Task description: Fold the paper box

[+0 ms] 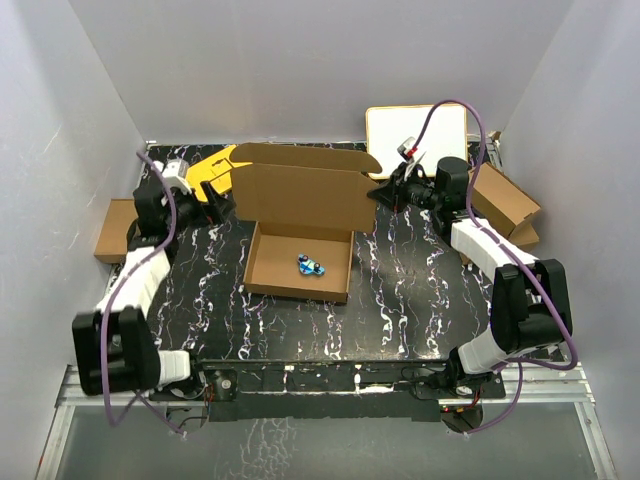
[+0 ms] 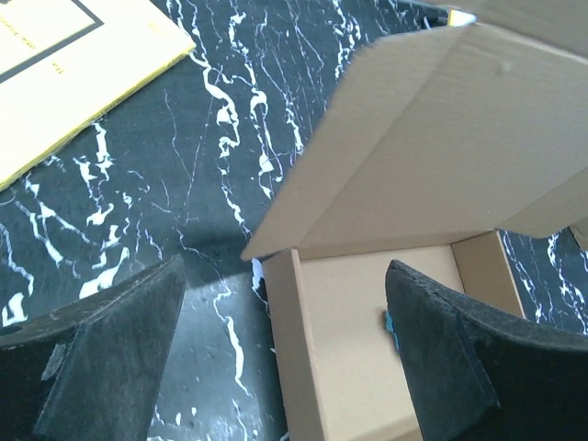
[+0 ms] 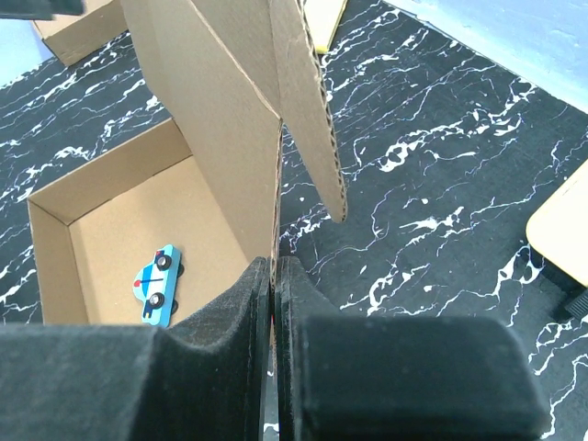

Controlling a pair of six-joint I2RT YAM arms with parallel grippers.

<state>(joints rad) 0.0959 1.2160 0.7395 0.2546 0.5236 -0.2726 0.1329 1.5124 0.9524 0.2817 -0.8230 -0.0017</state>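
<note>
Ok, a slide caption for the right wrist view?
Right jaws pinch the box lid's edge, lid raised over the tray holding a blue toy car, on the marbled table.

Bright, even light w/ soft shadows

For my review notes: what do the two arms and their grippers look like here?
The left arm and right arm have white links between chunky black joints, each trailed by a looping purple cable. The left gripper and right gripper carry wide black fingers with a matte, grainy surface.
</note>
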